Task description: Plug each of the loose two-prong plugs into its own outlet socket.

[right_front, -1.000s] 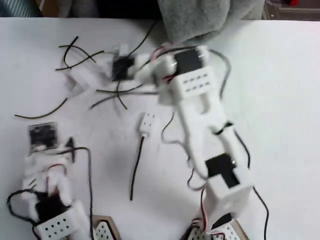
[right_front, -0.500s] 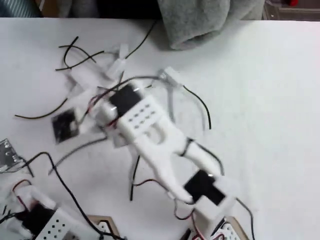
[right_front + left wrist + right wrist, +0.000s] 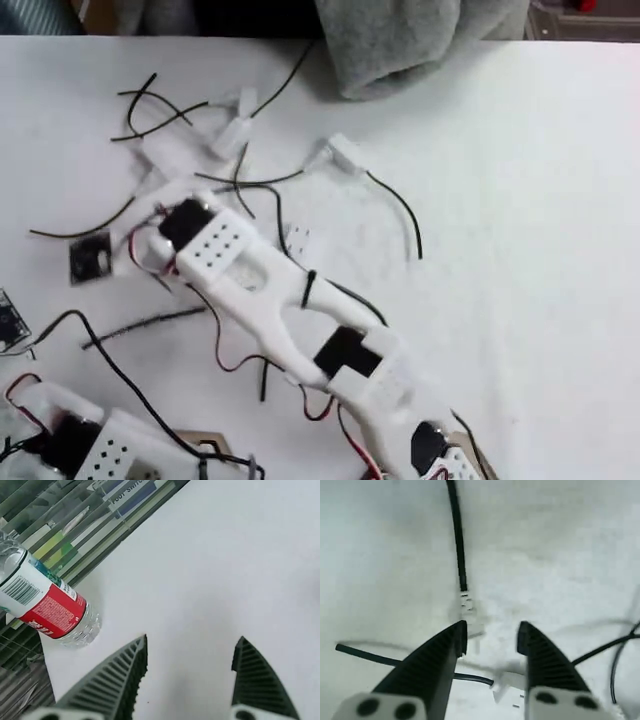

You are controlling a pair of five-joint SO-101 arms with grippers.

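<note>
The right arm point(image 3: 270, 290) stretches from the near edge of the table point(image 3: 540, 200) toward its far left corner. The right gripper point(image 3: 490, 630) hangs over the tabletop with its claw spread open, holding nothing. Just beyond its fingertips lies a small white two-prong plug point(image 3: 466, 604), blurred, with a thin black cord point(image 3: 456, 535) running straight away from it. A second plug point(image 3: 509, 691), also white and blocky, lies close to one finger.

In the high view, a third white plug body point(image 3: 345, 153) lies toward the far edge, left of the middle. Its dark lead point(image 3: 400, 205) curves back toward the table's centre. A white socket block point(image 3: 297, 238) dotted with small holes sits just beside the right arm. More white connector pieces point(image 3: 232, 133) lie among loose black wires point(image 3: 150, 100) near the far left corner. A grey cloth point(image 3: 400, 45) drapes over the far edge.

The left arm point(image 3: 100, 450) sits at the near left corner. The left gripper point(image 3: 192, 642) is over bare table, its claw wide open and empty. A clear plastic bottle point(image 3: 50, 607) with a red label is near it, by the table's edge.
</note>
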